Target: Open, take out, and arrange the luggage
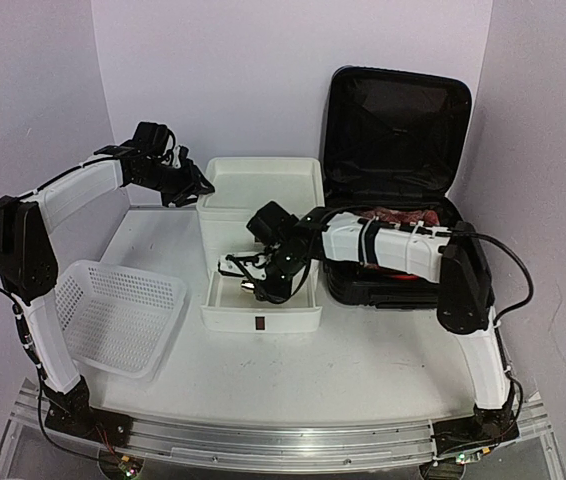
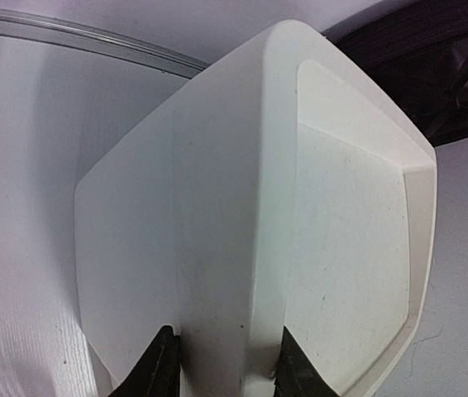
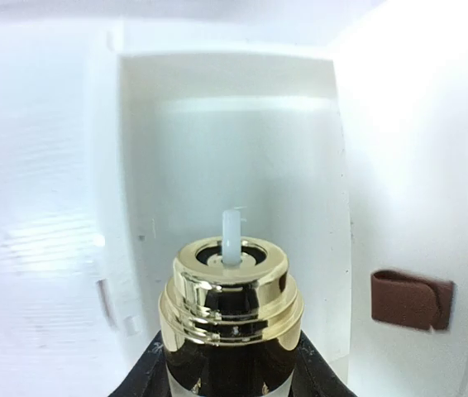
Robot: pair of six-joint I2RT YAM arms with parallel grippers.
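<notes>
Black luggage (image 1: 395, 140) open, left pincer (image 2: 226, 365) pinching white drawer box (image 2: 242, 207) corner, right pincer (image 3: 232, 376) pinching gold-collared bottle (image 3: 230, 306) over pulled-out drawer (image 1: 228, 318)

Right gripper (image 3: 232, 370) clasps a gold-collared bottle (image 3: 231, 302) over a white drawer (image 3: 226, 141).

Table (image 1: 363, 365) with luggage (image 1: 395, 130), drawer box (image 1: 263, 182), basket (image 1: 113, 312)
</notes>
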